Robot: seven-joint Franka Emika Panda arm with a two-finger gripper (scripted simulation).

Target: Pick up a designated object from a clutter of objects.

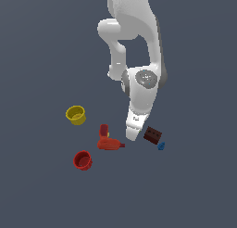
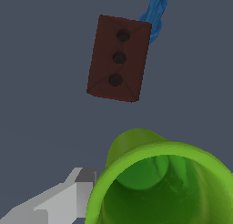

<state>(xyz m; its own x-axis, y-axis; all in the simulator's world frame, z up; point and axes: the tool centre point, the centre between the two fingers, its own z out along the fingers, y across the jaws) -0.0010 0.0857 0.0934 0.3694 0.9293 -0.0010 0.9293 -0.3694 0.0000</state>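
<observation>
- Beside the dark brown box [image 2: 118, 58], at its 6 o'clock, the green cup [image 2: 159, 186] fills the wrist view, mouth toward the camera.
- One of the fingers [image 2: 63, 198] sits just outside the cup's rim, suiting a wall pinch; whether they are spread or pinching, I cannot tell.

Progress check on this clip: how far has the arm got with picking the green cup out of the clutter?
Approach looks done: the gripper is low among the items, and the wrist view shows the green cup right beside one finger. Closure isn't visible. Grasp confirmation and lifting remain; the brown box sits nearby.
</observation>
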